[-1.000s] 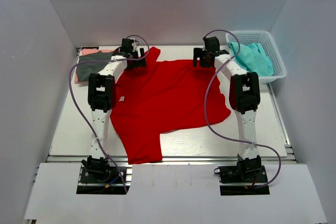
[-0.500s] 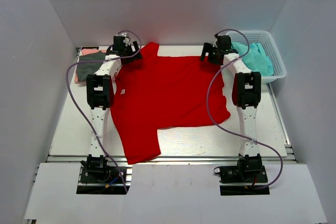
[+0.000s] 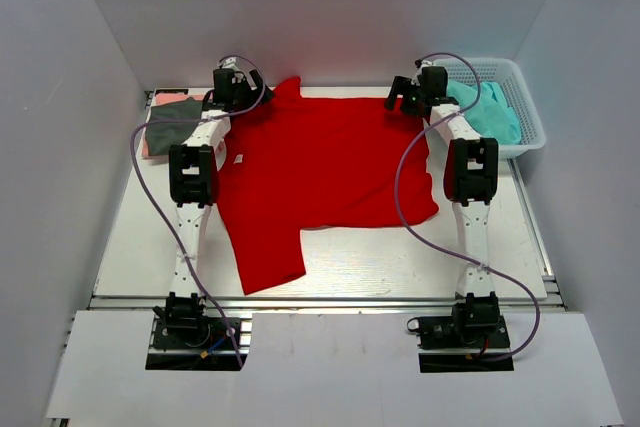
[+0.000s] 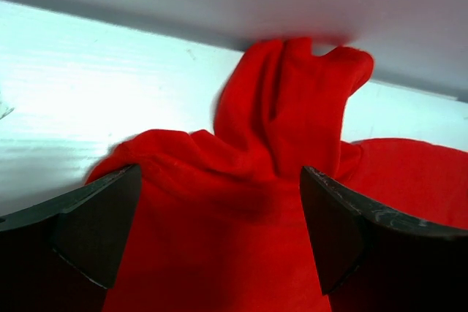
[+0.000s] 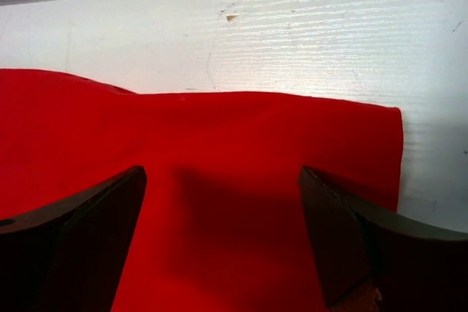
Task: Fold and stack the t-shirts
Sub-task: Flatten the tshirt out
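So the red shirt is spread mostly flat across the middle of the worktop, with one sleeve trailing toward the near left. The finished grey shirt and pink shirt sit at the far left corner, and a basket with a teal cloth is at the far right. Both sets of jaws are out over the shirt's far edge, and both wrist views show them spread wide with nothing pinched, just red fabric lying underneath. My worry is the left side. The far sleeve is scrunched into an upright wad against the back wall, so if the left jaws close there I'd guess they grab several layers at once and the fold comes out lopsided. The right side has the opposite problem. That far corner lies dead flat on the board, so the right jaws could skate over it or only nip a thin edge that slips out mid-lift. If only one side gets a hold, the shirt would probably swing and drag skewed — maybe into the stack on the left.
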